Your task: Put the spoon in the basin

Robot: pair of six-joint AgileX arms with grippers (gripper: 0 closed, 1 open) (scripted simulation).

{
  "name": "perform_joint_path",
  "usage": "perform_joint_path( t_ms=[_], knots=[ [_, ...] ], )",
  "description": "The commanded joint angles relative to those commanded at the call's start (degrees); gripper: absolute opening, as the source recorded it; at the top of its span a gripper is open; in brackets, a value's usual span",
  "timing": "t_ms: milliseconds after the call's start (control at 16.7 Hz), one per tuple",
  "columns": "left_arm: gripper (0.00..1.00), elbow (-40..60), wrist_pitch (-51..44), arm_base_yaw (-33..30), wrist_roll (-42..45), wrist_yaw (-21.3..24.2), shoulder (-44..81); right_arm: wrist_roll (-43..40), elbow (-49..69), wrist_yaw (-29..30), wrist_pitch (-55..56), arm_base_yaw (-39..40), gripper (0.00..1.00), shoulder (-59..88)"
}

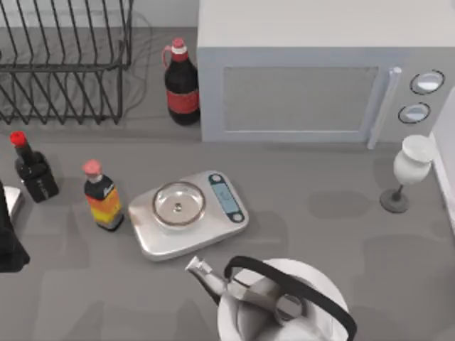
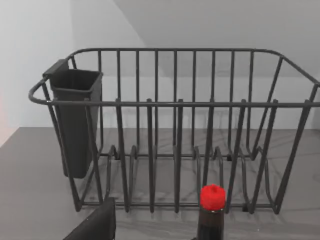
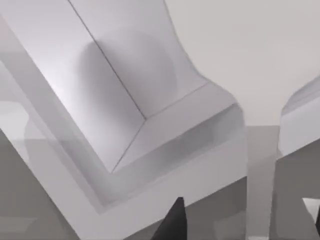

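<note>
Where the spoon lies I cannot tell; the white basin [image 1: 446, 163] sits at the table's right edge, just beside the wine glass [image 1: 411, 167]. The left gripper [image 2: 95, 225] faces the dish rack [image 2: 175, 125], the right gripper [image 3: 243, 222] faces the basin; how wide either stands I cannot tell

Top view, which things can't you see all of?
- Kettle: cut off by the top view's bottom edge.
- Dish rack: cut off by the top and left edges.
- Left arm: mostly beyond the left edge.
- Microwave: its back is cut off by the top edge.
</note>
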Motion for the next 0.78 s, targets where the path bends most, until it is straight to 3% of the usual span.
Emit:
perform_joint_path(
  t_ms=[420,780],
  knots=[
    [1.00,0.0,0.0,0.0,0.0,0.0,0.0,-0.3,10.5,0.0,-19.8,-0.1,0.00,-6.5],
    [1.00,0.0,0.0,0.0,0.0,0.0,0.0,-0.3,12.0,-0.1,-21.5,0.0,0.00,-7.9]
  ],
)
